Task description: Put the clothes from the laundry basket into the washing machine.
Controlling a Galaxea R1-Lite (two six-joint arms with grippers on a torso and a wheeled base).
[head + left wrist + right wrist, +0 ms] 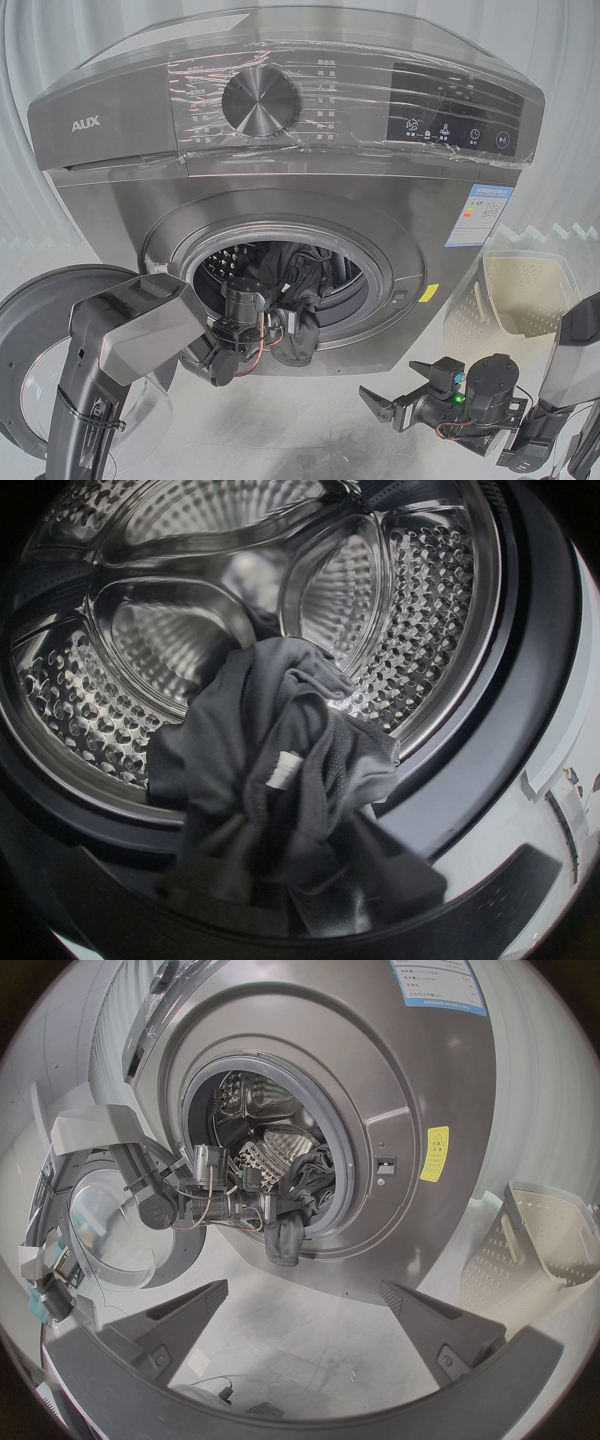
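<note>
- The washing machine [300,206] stands with its round door [37,350] swung wide open on the robot's left.
- A dark garment [300,281] lies bunched across the lower lip of the opening. Part of it rests inside the perforated steel drum [425,605], and one fold hangs down outside over the front panel.
- The left gripper [289,326] sits at the mouth of the drum, just at the lower rim. It is closing on the garment: in the left wrist view the folds gather tightly toward the camera, and the fingers show dark on either side of the cloth.
- A small white tag [284,770] shows among the folds.
- The right gripper [387,378] hangs low above the grey floor [300,437], in front of the machine's right side. Its fingers are spread wide with nothing between them.
- The cream perforated laundry basket [531,294] stands on the floor just right of the machine, beside the right arm.
</note>
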